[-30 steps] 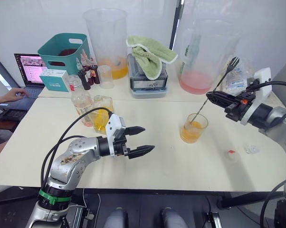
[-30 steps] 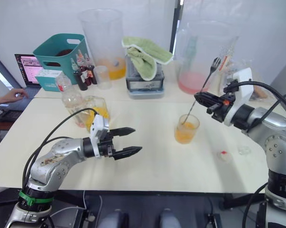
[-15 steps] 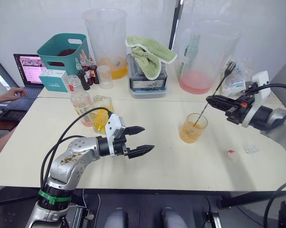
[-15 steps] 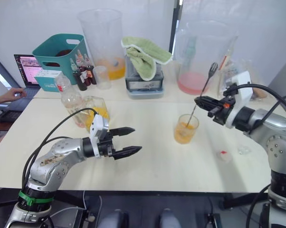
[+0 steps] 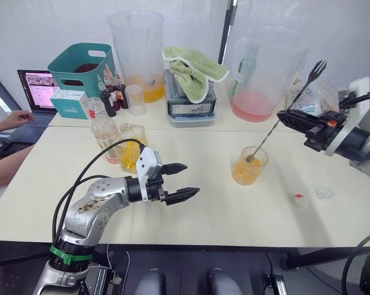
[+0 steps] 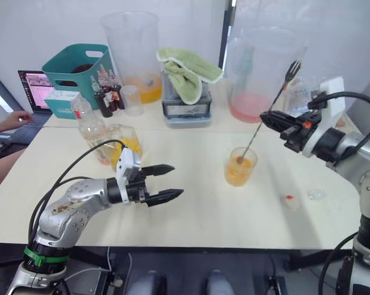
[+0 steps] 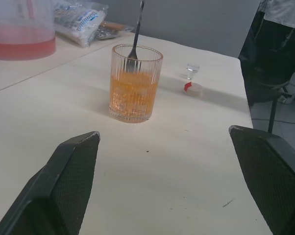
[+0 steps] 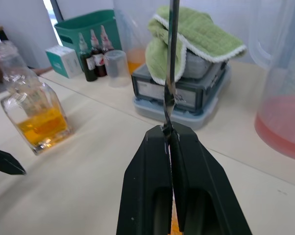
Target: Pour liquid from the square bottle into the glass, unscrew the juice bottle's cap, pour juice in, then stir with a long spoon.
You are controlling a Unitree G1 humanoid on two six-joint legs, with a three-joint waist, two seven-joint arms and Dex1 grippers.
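Jaws pinched tight on the long spoon point(image 5: 282, 112), your right gripper point(image 5: 284, 116) holds it tilted over the table point(image 5: 209, 215), its lower end just above the orange drink in the glass point(image 5: 249, 166). Your left gripper point(image 5: 181, 181) hovers above the table nearer you, fingers spread wide and holding nothing. The cap point(image 5: 299, 198) lies on the table to the right of the glass. The juice bottle point(image 5: 103, 130) and the square bottle point(image 5: 132, 146) stand side by side at the left.
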